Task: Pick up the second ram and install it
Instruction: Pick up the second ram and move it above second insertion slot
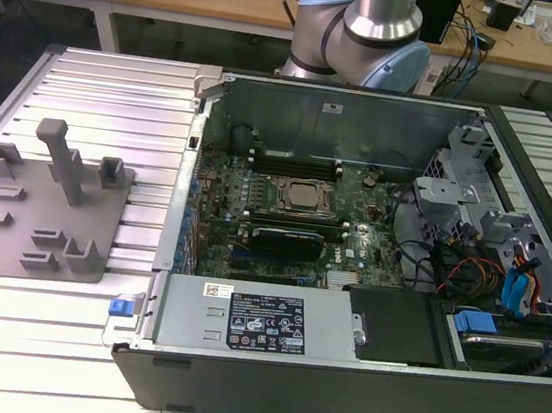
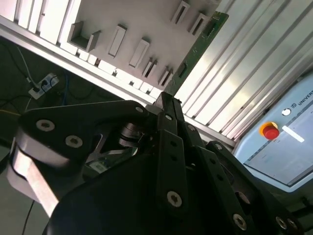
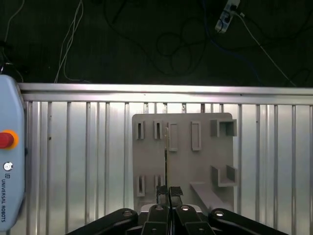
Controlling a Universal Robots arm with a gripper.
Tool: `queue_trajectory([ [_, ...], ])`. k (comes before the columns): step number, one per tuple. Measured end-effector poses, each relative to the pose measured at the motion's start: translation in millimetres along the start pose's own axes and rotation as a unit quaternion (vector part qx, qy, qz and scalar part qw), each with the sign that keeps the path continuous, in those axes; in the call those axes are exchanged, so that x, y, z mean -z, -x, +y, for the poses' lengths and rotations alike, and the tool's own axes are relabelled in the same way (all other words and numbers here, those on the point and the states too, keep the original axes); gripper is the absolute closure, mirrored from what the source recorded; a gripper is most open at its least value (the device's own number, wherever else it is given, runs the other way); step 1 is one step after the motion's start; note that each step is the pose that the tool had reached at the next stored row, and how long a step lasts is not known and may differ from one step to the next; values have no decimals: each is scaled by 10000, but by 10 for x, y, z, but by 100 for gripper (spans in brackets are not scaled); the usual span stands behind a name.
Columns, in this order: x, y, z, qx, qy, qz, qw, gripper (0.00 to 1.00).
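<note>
My gripper (image 3: 168, 192) is shut on the second ram (image 3: 166, 156), a thin green stick seen edge-on that sticks out from between the black fingers (image 3: 161, 193). In the second wrist view the ram (image 2: 198, 49) runs as a long green board away from the gripper (image 2: 166, 100). In both wrist views it hangs over the grey holder plate (image 3: 181, 161). In the exterior view the open computer case (image 1: 356, 378) lies with its motherboard (image 1: 295, 219) exposed, and long black slots (image 1: 297, 161) sit beside the CPU socket (image 1: 302, 198).
The grey holder plate (image 1: 45, 203) with upright pegs lies on the ribbed aluminium table (image 1: 119, 87) at the exterior view's left of the case. A pendant with a red button (image 3: 6, 139) lies by the table's edge. The arm's base (image 1: 362, 36) stands behind the case. Cables run across the floor.
</note>
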State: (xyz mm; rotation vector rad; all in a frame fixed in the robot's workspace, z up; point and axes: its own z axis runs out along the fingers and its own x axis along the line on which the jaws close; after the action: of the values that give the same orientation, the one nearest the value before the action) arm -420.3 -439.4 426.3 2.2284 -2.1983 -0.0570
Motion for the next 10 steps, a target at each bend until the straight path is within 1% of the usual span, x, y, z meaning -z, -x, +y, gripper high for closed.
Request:
queue_trajectory([
  [4,172,3,1,0,0,-9,10000,91],
  [8,241,5,1,0,0,-13,10000,91],
  [10,242,5,1,0,-1,-13,10000,91],
])
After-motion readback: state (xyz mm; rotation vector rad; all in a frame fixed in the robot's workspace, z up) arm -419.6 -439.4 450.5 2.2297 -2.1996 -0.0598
